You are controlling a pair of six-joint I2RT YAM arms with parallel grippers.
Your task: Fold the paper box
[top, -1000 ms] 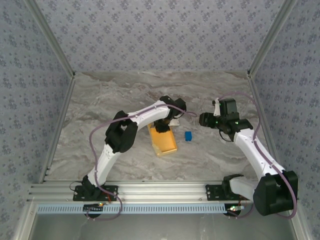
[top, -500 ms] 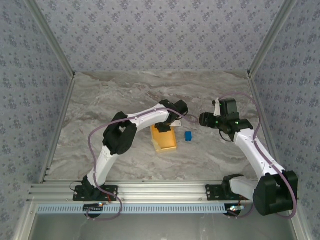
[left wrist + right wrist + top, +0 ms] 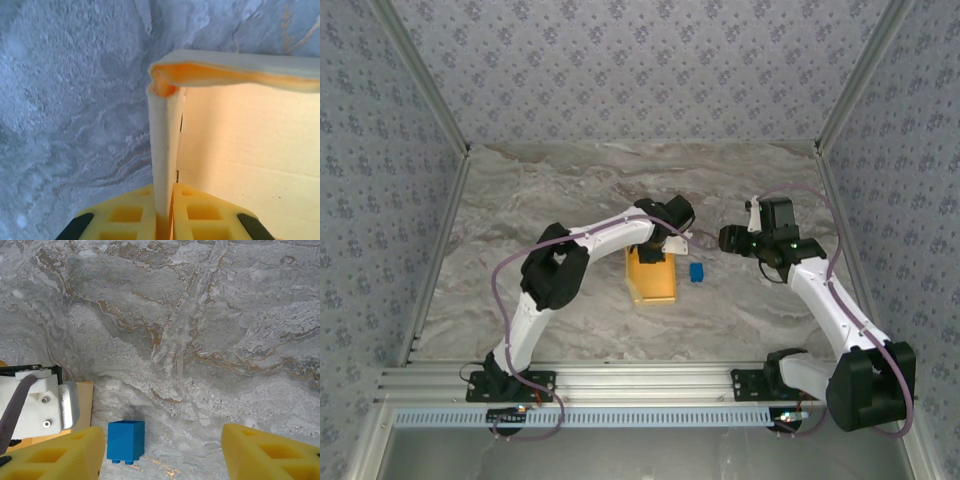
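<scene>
Marble table (image 3: 540, 200), top view: you have bare room at the far side, the left and the near edge. The box (image 3: 652, 280) lies mid-table, and the left gripper (image 3: 658, 248) sits at its far edge. The block (image 3: 697, 271) stands just right of the box, apart from it; the right gripper (image 3: 728, 238) is right of the block.
Left wrist: jaws nearly closed, pinching an upright box wall by its edge. A folded flap crosses the top.
Right wrist: jaws stand wide, gripping nothing. The block is just beside one finger (image 3: 55, 455), with open marble ahead of you.
</scene>
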